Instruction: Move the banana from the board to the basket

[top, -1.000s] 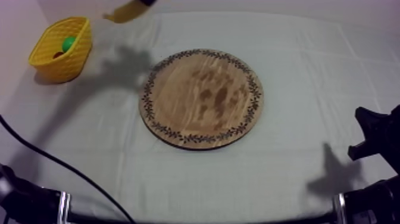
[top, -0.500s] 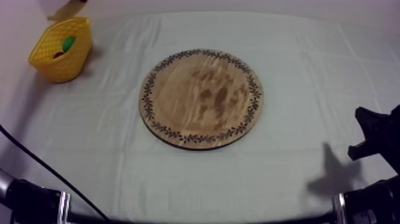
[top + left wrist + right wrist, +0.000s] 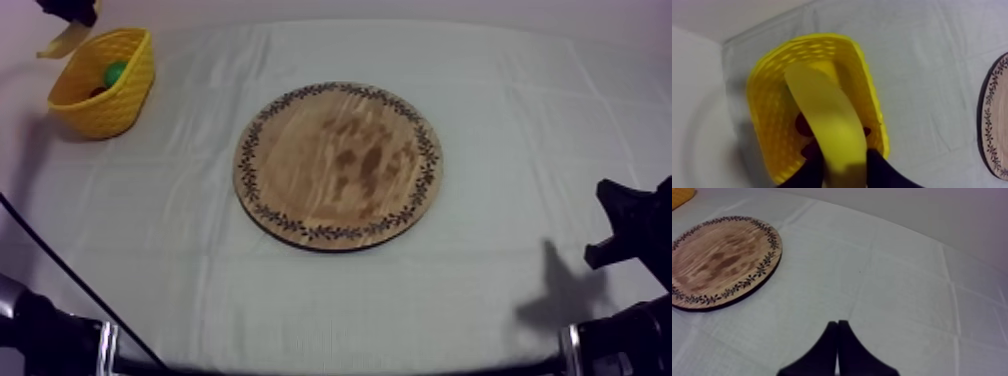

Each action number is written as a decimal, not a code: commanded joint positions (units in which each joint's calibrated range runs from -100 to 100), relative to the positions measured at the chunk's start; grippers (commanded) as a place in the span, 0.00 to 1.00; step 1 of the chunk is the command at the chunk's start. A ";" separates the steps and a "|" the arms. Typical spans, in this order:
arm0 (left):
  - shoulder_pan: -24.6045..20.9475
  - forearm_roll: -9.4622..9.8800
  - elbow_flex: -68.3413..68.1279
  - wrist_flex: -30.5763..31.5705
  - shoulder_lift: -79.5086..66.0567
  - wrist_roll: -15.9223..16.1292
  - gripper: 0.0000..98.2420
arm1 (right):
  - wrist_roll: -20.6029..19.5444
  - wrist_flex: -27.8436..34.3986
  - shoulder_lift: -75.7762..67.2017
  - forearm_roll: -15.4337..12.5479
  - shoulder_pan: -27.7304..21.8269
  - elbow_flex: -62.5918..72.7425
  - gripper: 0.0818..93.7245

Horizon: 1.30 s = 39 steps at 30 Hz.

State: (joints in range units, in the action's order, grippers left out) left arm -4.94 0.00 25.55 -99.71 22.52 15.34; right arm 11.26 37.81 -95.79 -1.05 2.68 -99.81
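On grey-white cloth (image 3: 520,120): board (image 3: 338,165); L gripper (image 3: 844,167) clamps banana (image 3: 827,115) over basket (image 3: 772,125); R gripper (image 3: 837,324) together.

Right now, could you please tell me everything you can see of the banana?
The banana is a plain yellow toy, smooth and curved, plastic by its look. The left claw is shut on one end of it, and the rest reaches out over the open yellow basket. It is in the air, well away from the wooden board. From above it hangs by the basket's far rim. I cannot tell whether it touches the basket.
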 commanded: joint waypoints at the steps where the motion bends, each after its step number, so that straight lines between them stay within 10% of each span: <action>1: -0.35 -0.26 -0.22 -0.05 0.08 0.05 0.40 | 0.00 0.02 0.03 0.00 0.00 0.03 0.00; 19: -1.05 -1.64 -7.15 0.55 -12.04 -2.74 0.54 | 0.00 0.02 0.03 0.00 0.00 0.03 0.00; 39: 1.58 -1.61 -36.79 13.21 -54.08 -7.81 0.05 | 0.00 0.02 0.03 0.00 0.00 0.03 0.00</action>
State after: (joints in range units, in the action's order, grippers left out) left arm -3.39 -1.64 -6.88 -89.52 -24.10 8.01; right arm 11.26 37.82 -95.79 -1.05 2.68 -99.81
